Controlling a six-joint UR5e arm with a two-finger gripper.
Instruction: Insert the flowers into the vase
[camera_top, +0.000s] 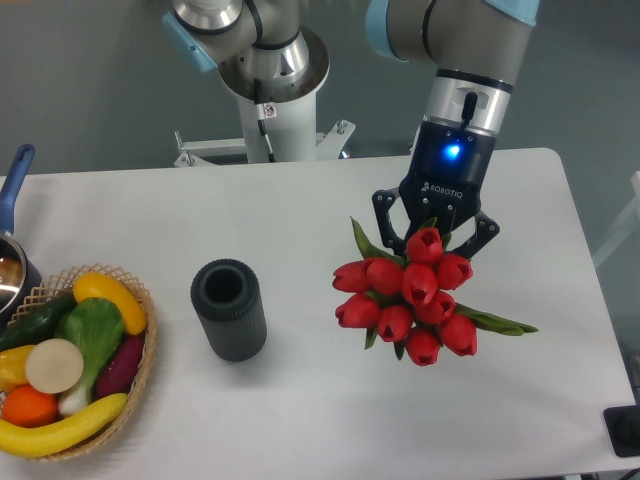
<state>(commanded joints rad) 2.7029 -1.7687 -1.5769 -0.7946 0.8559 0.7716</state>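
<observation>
I see my hand (436, 232) over the right side of the white surface (300, 210). Its two fingers are closed around the flowers (408, 296), and the red heads bunch up right under it with green leaves poking out. The vase (229, 309) stands by itself on the surface, well apart to the left. Its round mouth is open. A basket (143, 365) of fruit sits at the far left.

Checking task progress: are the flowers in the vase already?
No, the flowers are at the gripper, well right of the vase, whose mouth is empty.
</observation>
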